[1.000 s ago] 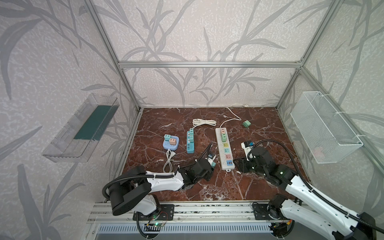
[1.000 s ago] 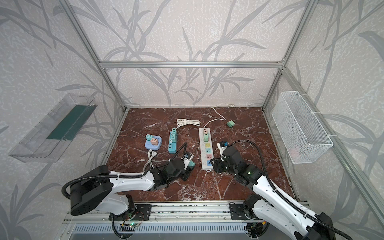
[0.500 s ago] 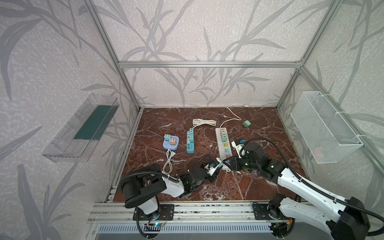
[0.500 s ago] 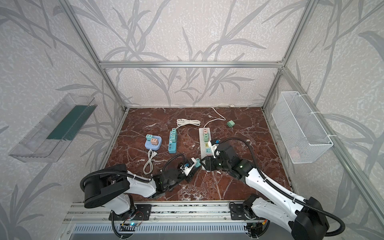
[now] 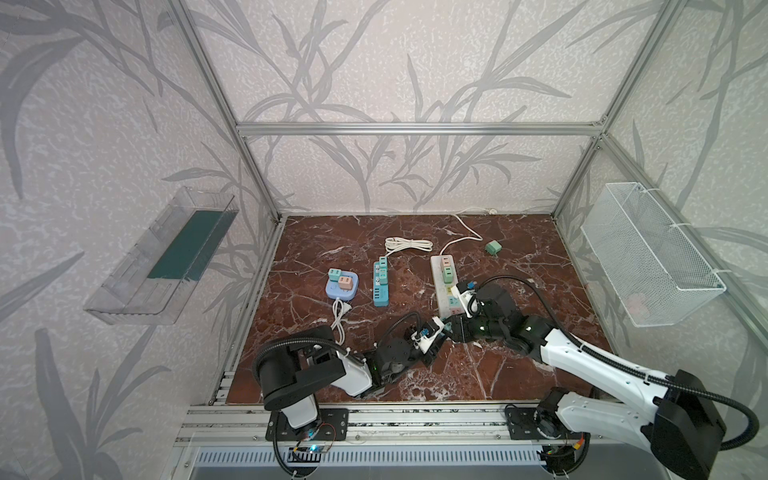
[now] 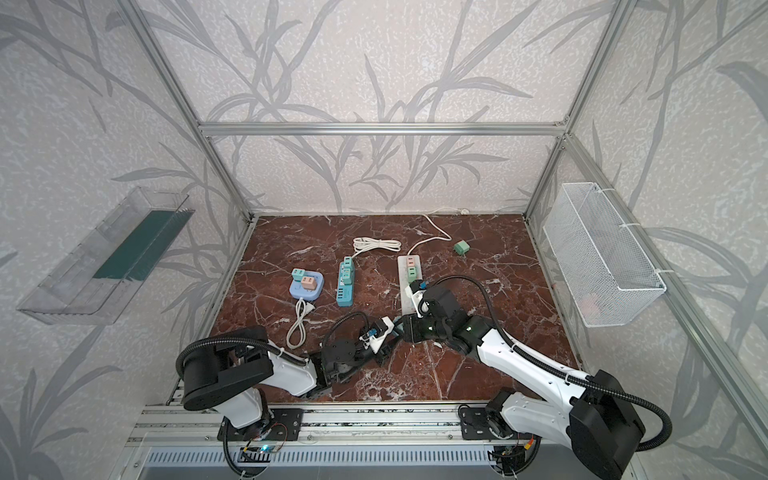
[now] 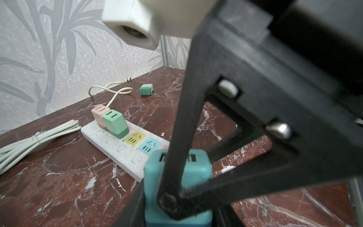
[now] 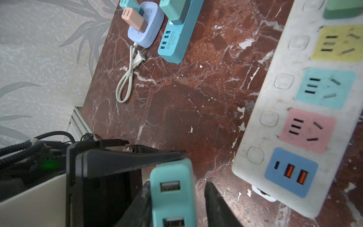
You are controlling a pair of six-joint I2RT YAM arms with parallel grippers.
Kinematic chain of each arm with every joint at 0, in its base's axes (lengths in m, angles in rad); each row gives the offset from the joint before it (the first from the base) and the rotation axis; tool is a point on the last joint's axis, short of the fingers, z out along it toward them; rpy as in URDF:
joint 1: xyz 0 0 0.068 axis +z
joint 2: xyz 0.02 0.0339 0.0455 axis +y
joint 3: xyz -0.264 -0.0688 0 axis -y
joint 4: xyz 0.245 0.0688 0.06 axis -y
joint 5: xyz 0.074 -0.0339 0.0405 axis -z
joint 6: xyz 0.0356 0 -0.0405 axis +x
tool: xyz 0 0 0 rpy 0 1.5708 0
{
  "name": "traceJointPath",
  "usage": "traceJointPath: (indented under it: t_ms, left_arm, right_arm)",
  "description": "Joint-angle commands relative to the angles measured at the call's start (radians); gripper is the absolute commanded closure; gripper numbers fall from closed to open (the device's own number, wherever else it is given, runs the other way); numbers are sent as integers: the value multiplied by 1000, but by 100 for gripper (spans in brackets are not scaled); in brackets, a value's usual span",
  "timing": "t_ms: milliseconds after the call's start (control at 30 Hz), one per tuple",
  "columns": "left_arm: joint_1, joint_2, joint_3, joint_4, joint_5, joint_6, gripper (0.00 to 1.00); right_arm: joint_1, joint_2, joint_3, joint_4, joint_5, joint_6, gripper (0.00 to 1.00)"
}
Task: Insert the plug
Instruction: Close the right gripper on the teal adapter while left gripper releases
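Observation:
A teal plug (image 7: 198,169) with two USB ports hangs just above the marble floor, and my left gripper (image 7: 176,216) is shut on it. My right gripper (image 8: 177,186) straddles the same plug (image 8: 172,196); one finger touches its side and the other stands a little off, so it is open. In both top views the two grippers (image 5: 436,332) (image 5: 451,328) meet at the near end of the white power strip (image 5: 446,286). The strip (image 8: 294,118) shows bare yellow, light-blue and pink sockets, while a pink and a green plug fill its far sockets.
A teal USB strip (image 5: 380,282) and a round blue socket hub (image 5: 341,286) with plugs lie to the left. A loose green plug (image 5: 493,247) and a coiled white cable (image 5: 407,244) lie farther back. A wire basket (image 5: 648,257) hangs on the right wall and a clear tray (image 5: 166,257) on the left.
My right gripper has swung left from beside the strip to the left gripper, and its jaws have narrowed around the teal plug. The left gripper has shifted right, still holding the plug.

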State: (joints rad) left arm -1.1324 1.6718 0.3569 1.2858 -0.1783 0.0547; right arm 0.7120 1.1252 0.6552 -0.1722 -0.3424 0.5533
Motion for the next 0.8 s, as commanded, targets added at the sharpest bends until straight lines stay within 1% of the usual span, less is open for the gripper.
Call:
traceJointPath:
  t_ms: [0,67,100,167,200,267,367,433,500,567,600,667,767]
  left_arm:
    - [-4,8,-10,72,10,1,69]
    - [-5,9,-11,72,8,-3,66]
    - [-5,11,-12,73,6,-6,62]
    - [-4,15,-14,76,-1,-15,46]
    - [-5,17,-18,84,-10,-19,39]
    - [-5,20,-34,116,-40,-31,33]
    - [-7,-2,-62,126,-104,-69,29]
    - [-6,-33,-93,126,-173,-114,27]
    - [-7,-71,-128,125,-244,-158,26]
    - [-6,-119,-161,99,-339,-215,26]
    - [-6,-159,-171,53,-394,-252,26]
    - [-6,-248,-179,-104,-473,-312,26]
    - [-5,-423,-99,-568,-549,-410,26]
  right_arm:
    - [6,-2,9,31,-17,2,63]
    - [6,-5,6,34,-17,3,71]
    - [7,-8,3,39,-18,6,77]
    - [8,-18,1,46,-18,10,86]
    - [8,-25,1,47,-14,13,89]
    - [8,-40,6,42,5,14,91]
    - [7,-60,32,17,58,0,93]
    - [8,-67,59,-11,121,-25,94]
    - [7,-62,84,-41,216,-61,95]
    - [9,-44,102,-58,330,-113,96]
    - [9,-28,107,-57,392,-136,97]
    - [7,8,123,-50,448,-199,97]
    - [4,64,135,-6,523,-253,98]
